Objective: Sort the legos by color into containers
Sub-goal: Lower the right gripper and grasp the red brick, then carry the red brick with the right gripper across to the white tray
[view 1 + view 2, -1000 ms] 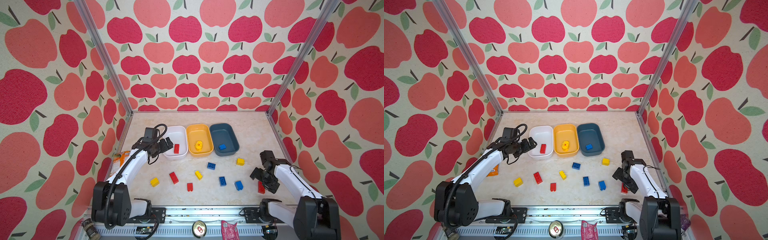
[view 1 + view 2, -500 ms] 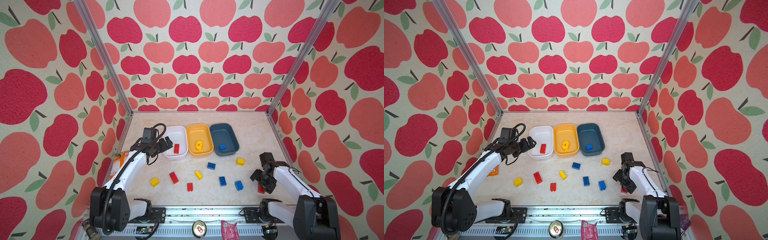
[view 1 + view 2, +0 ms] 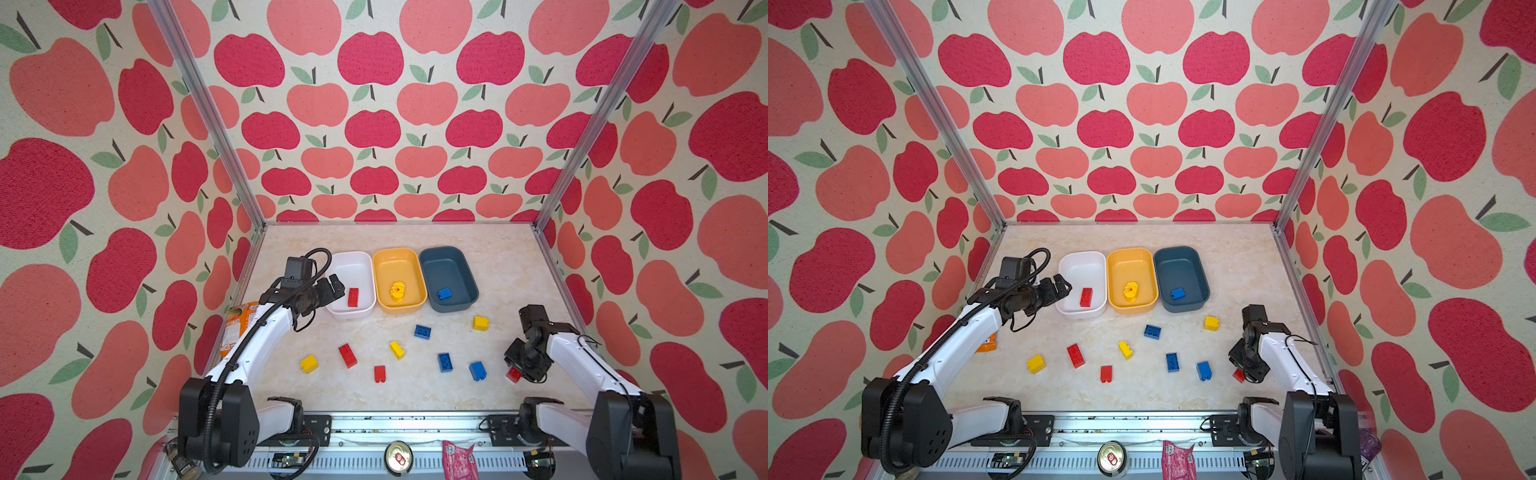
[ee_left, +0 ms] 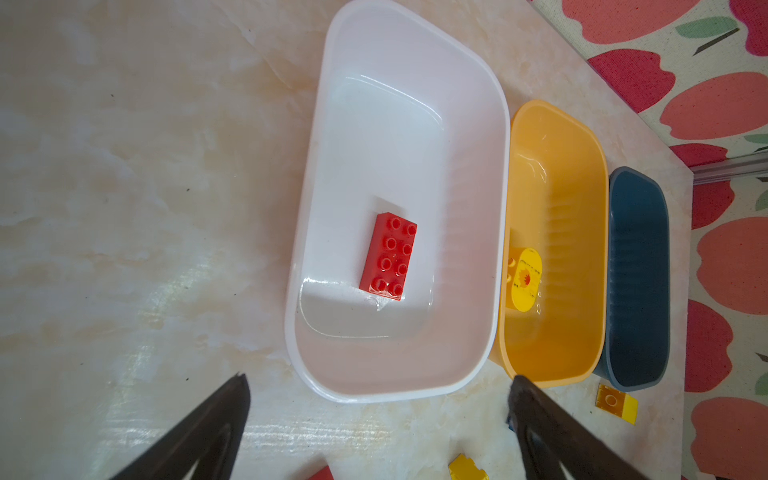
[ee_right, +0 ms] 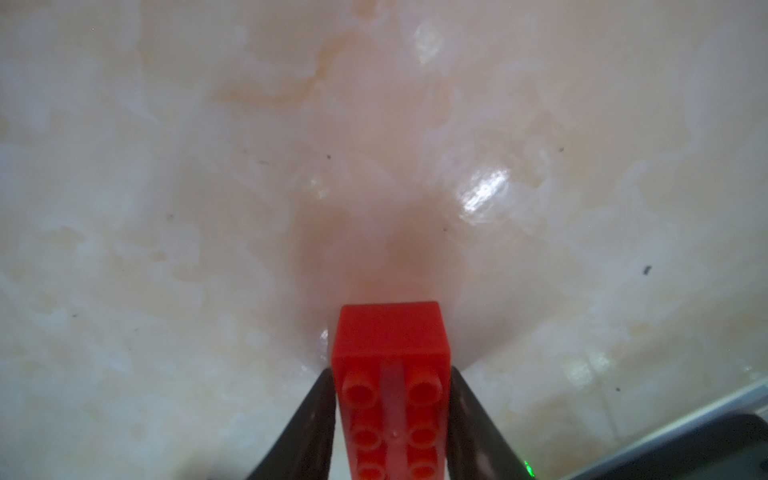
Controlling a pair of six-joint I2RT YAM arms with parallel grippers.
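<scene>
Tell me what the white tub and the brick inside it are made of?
The white tub looks like smooth, glossy plastic: bright glints on its floor. The red brick inside seems hard moulded plastic, slightly shiny: crisp studs, even colour.

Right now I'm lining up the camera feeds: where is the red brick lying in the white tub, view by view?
Top view: red brick in the white tub, robot-side end.
Top view: same brick, same place.
Left wrist: mid-picture, on the tub floor.
Right wrist: absent; that is a second red brick.
Landmark: white tub beside the yellow tub.
</scene>
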